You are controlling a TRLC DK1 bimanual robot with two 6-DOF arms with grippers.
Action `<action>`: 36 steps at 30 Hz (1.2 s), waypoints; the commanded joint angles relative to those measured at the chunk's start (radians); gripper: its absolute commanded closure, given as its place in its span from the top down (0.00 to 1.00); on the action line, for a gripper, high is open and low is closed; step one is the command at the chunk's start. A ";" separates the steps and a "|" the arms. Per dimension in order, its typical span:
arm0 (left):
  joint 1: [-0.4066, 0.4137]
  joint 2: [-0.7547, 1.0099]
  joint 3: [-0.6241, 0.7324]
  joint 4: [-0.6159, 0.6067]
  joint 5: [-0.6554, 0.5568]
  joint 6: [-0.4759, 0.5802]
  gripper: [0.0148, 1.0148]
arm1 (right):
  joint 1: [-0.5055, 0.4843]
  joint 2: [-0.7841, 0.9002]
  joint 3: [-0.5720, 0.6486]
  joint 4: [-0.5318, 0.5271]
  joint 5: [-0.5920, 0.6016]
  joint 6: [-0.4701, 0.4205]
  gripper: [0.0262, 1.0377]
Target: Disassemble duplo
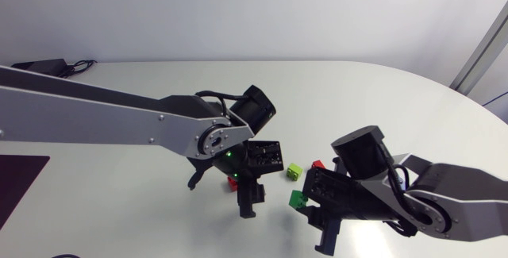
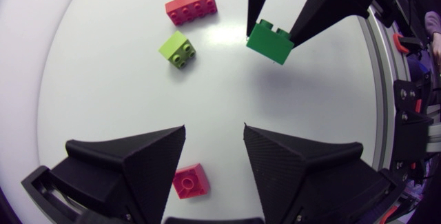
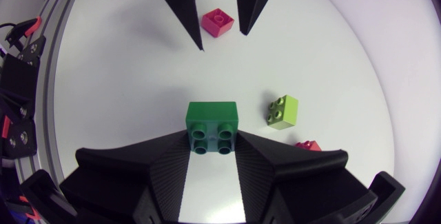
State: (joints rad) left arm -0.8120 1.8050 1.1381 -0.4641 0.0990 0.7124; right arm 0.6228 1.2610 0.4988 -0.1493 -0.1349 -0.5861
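Note:
My right gripper (image 3: 212,140) is shut on a dark green two-by-two brick (image 3: 212,125), which sits just above the table; it shows in the head view too (image 1: 298,199). Facing it, my left gripper (image 2: 214,129) is open and hovers over a small red brick (image 2: 189,181) lying on the table by one finger. That red brick (image 3: 218,23) lies below the left fingers, untouched. A lime brick (image 2: 177,49) and a longer red brick (image 2: 191,5) rest loose beside the green one, the red one partly hidden in the right wrist view.
The white table (image 1: 119,210) runs wide on all sides of the bricks. A dark mat (image 1: 17,185) lies at the left edge, and black cabling (image 1: 48,66) rests at the far left corner.

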 commanded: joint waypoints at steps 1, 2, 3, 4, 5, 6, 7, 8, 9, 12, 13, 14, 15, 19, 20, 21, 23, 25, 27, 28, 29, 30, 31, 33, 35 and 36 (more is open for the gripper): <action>0.000 -0.044 -0.044 0.021 -0.022 -0.031 0.71 | 0.022 0.054 -0.013 0.019 0.020 -0.018 0.19; 0.008 -0.059 -0.052 0.033 -0.022 -0.045 0.75 | 0.026 0.075 -0.005 0.020 0.023 -0.018 0.19; 0.014 -0.073 -0.058 0.042 -0.024 -0.051 0.79 | 0.032 0.095 0.001 0.024 0.027 -0.018 0.20; 0.025 -0.087 -0.067 0.051 -0.028 -0.057 0.82 | 0.037 0.112 0.006 0.039 0.034 -0.017 0.20; 0.034 -0.101 -0.074 0.054 -0.028 -0.060 0.86 | 0.038 0.127 0.012 0.053 0.035 -0.017 0.20; 0.043 -0.116 -0.081 0.061 -0.035 -0.068 0.89 | 0.038 0.143 0.018 0.059 0.037 -0.017 0.21; 0.056 -0.134 -0.092 0.076 -0.038 -0.076 0.93 | 0.041 0.156 0.023 0.068 0.046 -0.017 0.24; 0.065 -0.147 -0.100 0.079 -0.038 -0.080 0.95 | 0.046 0.169 0.024 0.082 0.063 -0.018 0.26; 0.074 -0.162 -0.109 0.087 -0.042 -0.085 0.96 | 0.057 0.181 0.024 0.100 0.084 -0.018 0.30; 0.108 -0.202 -0.133 0.101 -0.045 -0.102 0.96 | 0.084 0.207 0.027 0.117 0.123 -0.017 0.45; 0.112 -0.217 -0.144 0.104 -0.047 -0.105 0.96 | 0.091 0.209 0.026 0.126 0.132 -0.014 0.53; 0.123 -0.234 -0.158 0.114 -0.048 -0.110 0.96 | 0.094 0.209 0.026 0.128 0.139 -0.011 0.66; 0.126 -0.249 -0.170 0.124 -0.061 -0.111 0.96 | 0.094 0.209 0.026 0.129 0.144 -0.009 0.81; 0.155 -0.314 -0.199 0.133 -0.076 -0.122 0.96 | 0.094 0.173 0.009 0.151 0.173 -0.004 0.97; 0.162 -0.325 -0.202 0.134 -0.088 -0.126 0.96 | 0.094 0.161 0.006 0.152 0.181 -0.003 0.97; 0.168 -0.332 -0.202 0.136 -0.105 -0.131 0.96 | 0.094 0.146 0.004 0.152 0.193 0.003 0.97; 0.171 -0.346 -0.204 0.137 -0.142 -0.134 0.96 | 0.092 0.109 0.000 0.151 0.216 0.006 0.97; 0.175 -0.358 -0.204 0.137 -0.185 -0.149 0.96 | 0.086 0.063 0.001 0.123 0.221 0.000 0.97; 0.191 -0.395 -0.213 0.137 -0.196 -0.162 0.96 | 0.066 0.014 0.009 0.103 0.258 0.023 0.96; 0.197 -0.412 -0.216 0.137 -0.196 -0.166 0.96 | 0.055 -0.020 0.011 0.085 0.261 0.023 0.96; 0.206 -0.429 -0.221 0.140 -0.199 -0.171 0.96 | 0.045 -0.049 0.015 0.065 0.262 0.025 0.96; 0.217 -0.450 -0.225 0.142 -0.199 -0.180 0.96 | 0.025 -0.075 0.021 0.045 0.270 0.026 0.96; 0.228 -0.472 -0.228 0.143 -0.199 -0.186 0.96 | 0.008 -0.104 0.029 0.019 0.270 0.031 0.96; 0.249 -0.515 -0.236 0.148 -0.200 -0.197 0.96 | -0.015 -0.175 0.034 -0.018 0.264 0.035 0.96; 0.258 -0.561 -0.251 0.156 -0.202 -0.203 0.96 | -0.043 -0.236 0.034 -0.036 0.267 0.037 0.96; 0.272 -0.582 -0.256 0.156 -0.202 -0.209 0.96 | -0.055 -0.276 0.032 -0.044 0.278 0.039 0.96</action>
State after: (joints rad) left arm -0.5571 1.2690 0.9176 -0.3214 -0.0944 0.5362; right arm 0.5911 1.0443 0.5144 -0.1684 0.1307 -0.5655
